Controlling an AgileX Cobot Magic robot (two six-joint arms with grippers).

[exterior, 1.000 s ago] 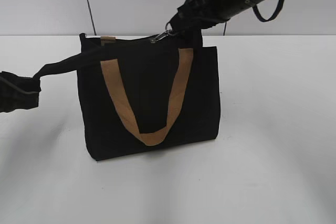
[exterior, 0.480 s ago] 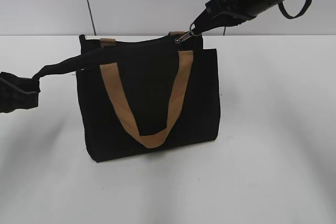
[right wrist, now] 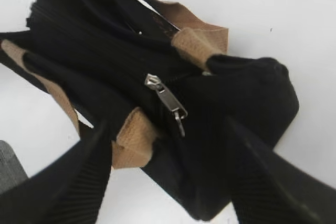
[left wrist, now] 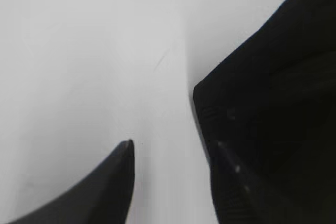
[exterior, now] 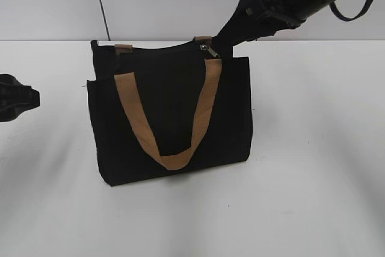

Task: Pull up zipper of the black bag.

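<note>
Both grippers have let go: the left gripper point(left wrist: 170, 182) sits wide and empty beside the bag point(exterior: 171, 115), the right gripper point(right wrist: 168, 177) wide above the zipper point(right wrist: 167, 100) (now free near the bag's right end); pull looks finished.

The right arm is reaching in from the upper right, its right gripper point(right wrist: 168, 177) pointing down-left with fingers point(right wrist: 79, 177) spread apart, holding nothing. The left gripper point(left wrist: 173, 182) is sitting low at the left edge, fingers point(left wrist: 113, 182) parted and empty.
</note>
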